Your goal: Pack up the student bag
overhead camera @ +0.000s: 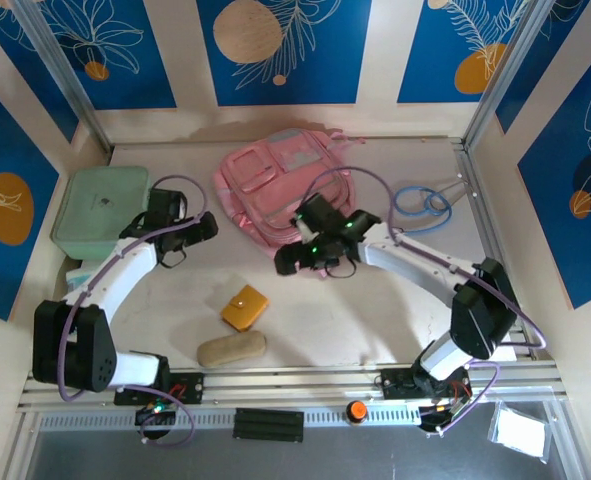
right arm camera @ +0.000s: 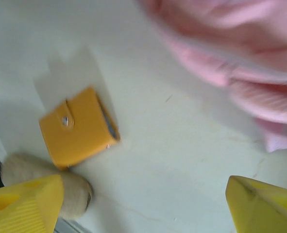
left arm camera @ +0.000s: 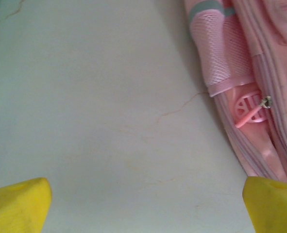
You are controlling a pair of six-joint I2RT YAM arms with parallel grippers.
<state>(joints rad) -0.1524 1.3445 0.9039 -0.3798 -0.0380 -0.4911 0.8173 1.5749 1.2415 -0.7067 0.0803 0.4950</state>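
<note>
Left arm (overhead camera: 125,270) stretched forward, left gripper (overhead camera: 207,224) beside student bag (overhead camera: 275,185), fingers spread. Right arm (overhead camera: 425,265) folded inward, right gripper (overhead camera: 287,262) over bench (overhead camera: 375,310), fingers spread, nothing held.

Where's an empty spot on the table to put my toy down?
Bare table lies in front, between the orange wallet and the right arm. Crowded at the back: student bag, green case, blue stethoscope.

wallet (overhead camera: 244,307) before bag (overhead camera: 270,185), pouch (overhead camera: 232,349) perhaps touching
</note>
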